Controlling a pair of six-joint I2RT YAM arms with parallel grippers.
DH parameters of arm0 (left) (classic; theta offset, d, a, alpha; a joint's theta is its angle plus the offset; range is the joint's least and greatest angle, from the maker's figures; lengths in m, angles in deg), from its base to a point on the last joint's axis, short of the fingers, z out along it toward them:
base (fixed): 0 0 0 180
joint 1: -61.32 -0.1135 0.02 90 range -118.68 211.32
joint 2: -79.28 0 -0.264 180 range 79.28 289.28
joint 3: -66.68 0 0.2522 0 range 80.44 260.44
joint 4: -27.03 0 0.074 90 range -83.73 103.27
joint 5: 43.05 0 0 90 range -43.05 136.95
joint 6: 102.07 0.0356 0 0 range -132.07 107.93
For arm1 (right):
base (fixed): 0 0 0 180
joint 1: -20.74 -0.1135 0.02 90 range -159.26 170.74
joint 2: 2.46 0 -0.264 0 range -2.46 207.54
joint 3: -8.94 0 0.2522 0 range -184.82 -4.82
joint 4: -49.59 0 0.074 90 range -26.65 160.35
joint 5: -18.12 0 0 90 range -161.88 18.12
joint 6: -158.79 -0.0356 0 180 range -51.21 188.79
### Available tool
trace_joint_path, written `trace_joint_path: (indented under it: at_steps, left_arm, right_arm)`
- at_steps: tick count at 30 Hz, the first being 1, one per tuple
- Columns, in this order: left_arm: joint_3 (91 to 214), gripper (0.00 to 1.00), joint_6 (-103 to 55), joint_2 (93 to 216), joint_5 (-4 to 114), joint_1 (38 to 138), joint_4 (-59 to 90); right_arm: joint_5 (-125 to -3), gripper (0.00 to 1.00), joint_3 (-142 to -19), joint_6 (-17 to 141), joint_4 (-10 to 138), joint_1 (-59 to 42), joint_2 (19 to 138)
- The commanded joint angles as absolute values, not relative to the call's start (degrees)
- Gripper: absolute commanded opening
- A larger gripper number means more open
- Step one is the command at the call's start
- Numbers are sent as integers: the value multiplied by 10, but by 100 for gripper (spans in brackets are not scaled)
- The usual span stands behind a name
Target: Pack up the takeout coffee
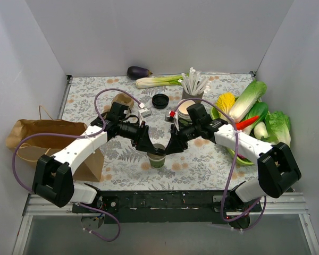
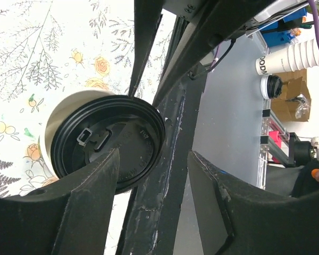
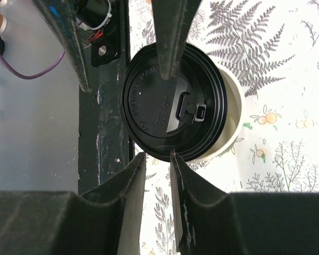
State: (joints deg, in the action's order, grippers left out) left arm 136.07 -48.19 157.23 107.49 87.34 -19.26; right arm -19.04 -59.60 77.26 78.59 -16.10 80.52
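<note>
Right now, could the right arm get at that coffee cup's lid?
Probably yes: the right gripper sits with its tips at the rim of the black lid of the takeout coffee. The left gripper crowds from the other side, one finger over the lid, but leaves that edge free.

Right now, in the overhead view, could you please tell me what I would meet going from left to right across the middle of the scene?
First the paper bag → left gripper → coffee cup → right gripper → lettuce at the far right.
</note>
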Motion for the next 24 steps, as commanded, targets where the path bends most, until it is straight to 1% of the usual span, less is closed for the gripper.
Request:
trace_joint_path:
  at_steps: [1,9,14,18,22,24]
  left_arm:
    - [1356,53,-466,1536,1065,876,-193]
    - [1346,49,-452,1531,1067,875,-191]
    - [1348,53,-427,1521,1077,876,-207]
    - [1342,54,-405,1499,1057,877,-212]
    - [1340,54,-418,1494,1043,874,-207]
    - [1339,54,-434,1493,1040,873,-198]
  right_arm:
    - [-191,32,-635,841,814,-180,796]
    - [-205,34,-652,887,840,-200,798]
    - [-217,34,-663,908,854,-201,802]
    - [-208,34,-691,980,907,-205,795]
    - [-222,40,-725,1127,994,-224,798]
    - [-231,41,-730,1160,1014,-237,801]
